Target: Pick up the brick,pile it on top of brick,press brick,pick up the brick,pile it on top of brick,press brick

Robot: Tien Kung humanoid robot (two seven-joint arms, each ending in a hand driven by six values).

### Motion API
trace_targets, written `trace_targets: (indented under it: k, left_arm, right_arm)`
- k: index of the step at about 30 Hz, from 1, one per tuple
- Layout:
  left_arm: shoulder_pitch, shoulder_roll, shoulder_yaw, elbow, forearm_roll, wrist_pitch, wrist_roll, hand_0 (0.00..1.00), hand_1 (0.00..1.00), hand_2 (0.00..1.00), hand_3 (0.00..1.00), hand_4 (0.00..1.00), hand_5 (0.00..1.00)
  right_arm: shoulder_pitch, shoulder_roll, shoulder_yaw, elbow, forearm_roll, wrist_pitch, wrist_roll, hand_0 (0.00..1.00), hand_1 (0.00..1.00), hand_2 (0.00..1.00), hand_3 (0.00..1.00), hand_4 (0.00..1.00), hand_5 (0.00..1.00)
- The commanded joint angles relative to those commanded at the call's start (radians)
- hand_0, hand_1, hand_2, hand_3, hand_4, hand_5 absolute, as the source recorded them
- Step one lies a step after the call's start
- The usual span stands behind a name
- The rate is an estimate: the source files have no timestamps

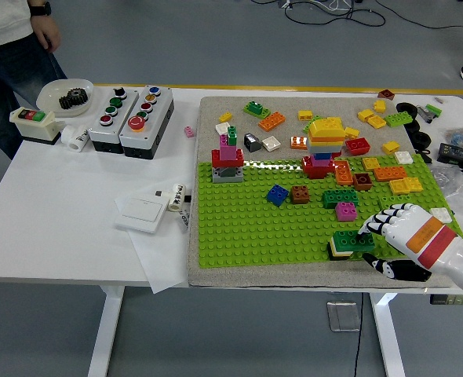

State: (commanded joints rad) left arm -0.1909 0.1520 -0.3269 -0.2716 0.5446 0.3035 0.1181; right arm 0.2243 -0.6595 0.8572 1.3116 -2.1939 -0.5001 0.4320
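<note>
Your right hand (392, 239), fingers apparently loose, touches the green brick (352, 239); an off-centre press could pop it off.

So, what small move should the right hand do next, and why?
Probably press the dark green brick down with the right hand. The fingertips sit at that brick's right edge, on a small stack at the green baseplate's near right corner, but do not wrap it.
</note>
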Motion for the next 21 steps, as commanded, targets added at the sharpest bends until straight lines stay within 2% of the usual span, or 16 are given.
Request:
trace_targets:
  k: [14,21]
  left_arm:
    - [-0.003,0.000,0.007,-0.002,-0.007,0.000,-0.002,0.792,0.790,0.768,0.624,0.683,0.640]
    - [-0.006,0.001,0.008,-0.001,-0.008,0.001,-0.003,0.791,0.790,0.768,0.624,0.683,0.641]
  right_arm:
    - [0.003,0.001,-0.001,-0.003,0.001,0.000,-0.001,0.462,0.512,0.604,0.581,0.656,0.305]
    - [0.006,-0.004,0.020,0.016,0.010,-0.007,0.002,0.462,0.512,0.603,0.582,0.656,0.305]
